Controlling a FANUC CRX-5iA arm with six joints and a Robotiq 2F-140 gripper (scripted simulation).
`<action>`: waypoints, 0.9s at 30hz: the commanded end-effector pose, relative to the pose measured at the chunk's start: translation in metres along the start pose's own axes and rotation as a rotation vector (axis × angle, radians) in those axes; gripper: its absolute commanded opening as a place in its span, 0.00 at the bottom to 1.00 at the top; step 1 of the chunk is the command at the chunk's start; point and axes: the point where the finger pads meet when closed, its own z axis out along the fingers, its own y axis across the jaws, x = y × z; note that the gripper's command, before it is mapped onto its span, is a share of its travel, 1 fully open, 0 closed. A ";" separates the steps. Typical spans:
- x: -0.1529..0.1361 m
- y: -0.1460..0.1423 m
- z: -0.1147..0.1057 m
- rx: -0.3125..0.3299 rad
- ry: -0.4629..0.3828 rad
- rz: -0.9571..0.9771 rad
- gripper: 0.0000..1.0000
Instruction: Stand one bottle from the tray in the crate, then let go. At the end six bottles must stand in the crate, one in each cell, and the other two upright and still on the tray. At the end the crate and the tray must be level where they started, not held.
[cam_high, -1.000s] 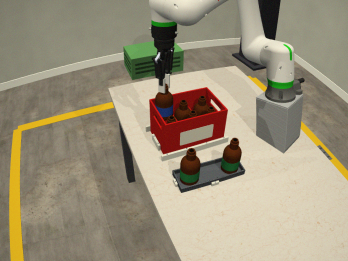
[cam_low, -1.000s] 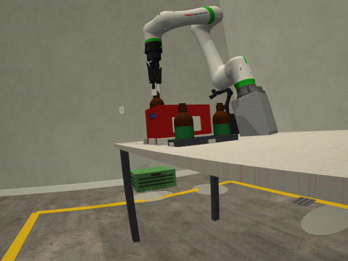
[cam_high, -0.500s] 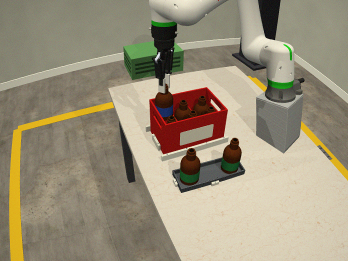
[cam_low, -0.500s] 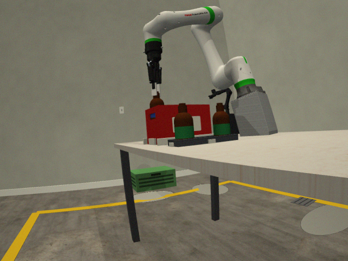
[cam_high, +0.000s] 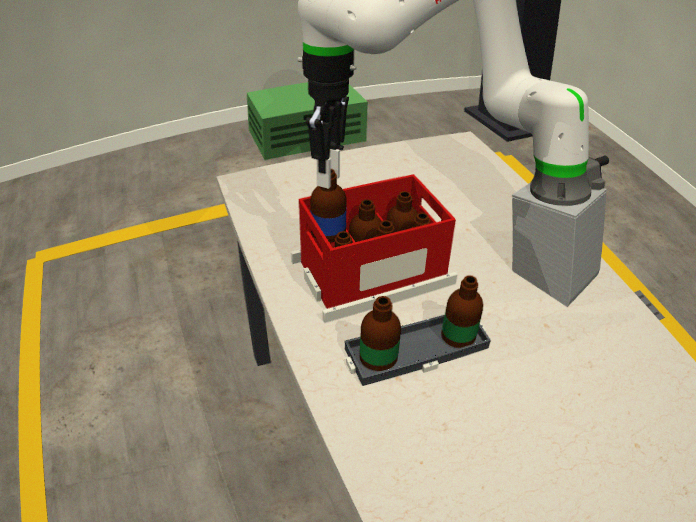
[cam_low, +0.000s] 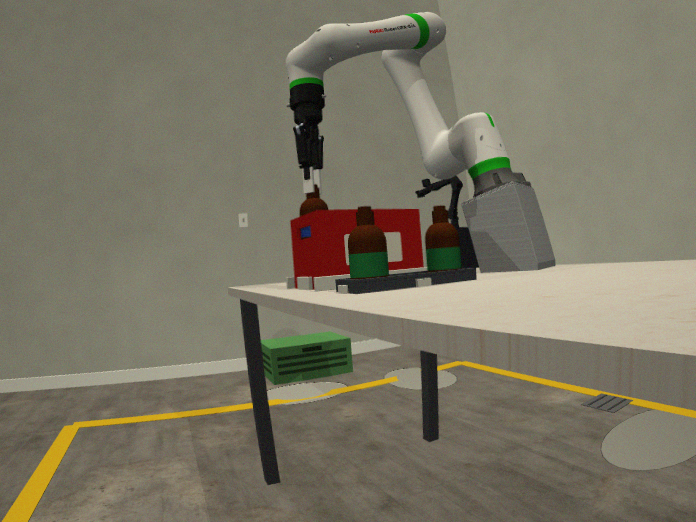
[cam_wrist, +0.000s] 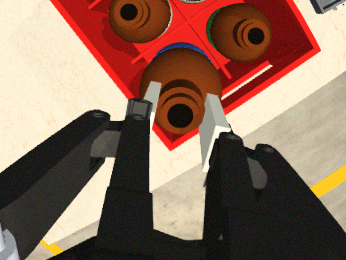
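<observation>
1. Confirm the grip. My fingers (cam_high: 329, 175) (cam_low: 312, 182) are closed on the neck of the blue bottle (cam_high: 328, 205) (cam_low: 313, 206) (cam_wrist: 180, 70), which looks upright.
2. Confirm the position. In the top view, the blue bottle is at the 10 o'clock corner of the crate (cam_high: 337, 275) (cam_low: 320, 252) (cam_wrist: 290, 69), part-way into its cell. Its shoulder stands above the rim; the five neighbours (cam_high: 367, 224) (cam_wrist: 140, 20) sit lower.
3. Lower straight down, slowly. I judge the insertion unfinished. Keep the axis vertical and centred, so that the base does not catch a divider or drag the crate.
4. Stop at floor contact. Pressing further could tilt the crate; releasing early would drop the bottle.
5. Open the fingers just enough to free the neck. Mind the wall close by.
6. Retract straight up before travelling.
7. Leave the tray (cam_high: 421, 337) (cam_low: 404, 282) alone. It lies on the tabletop (cam_high: 505, 421) (cam_low: 562, 292) at the crate's 5 o'clock, with two green bottles (cam_high: 380, 337) (cam_low: 368, 247) upright at its 8 and 2 o'clock.
</observation>
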 end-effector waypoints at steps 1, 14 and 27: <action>0.000 0.000 0.003 0.000 0.000 0.000 0.00; 0.000 0.000 0.015 0.000 0.000 0.000 0.00; 0.000 0.000 0.028 0.000 0.000 0.000 0.00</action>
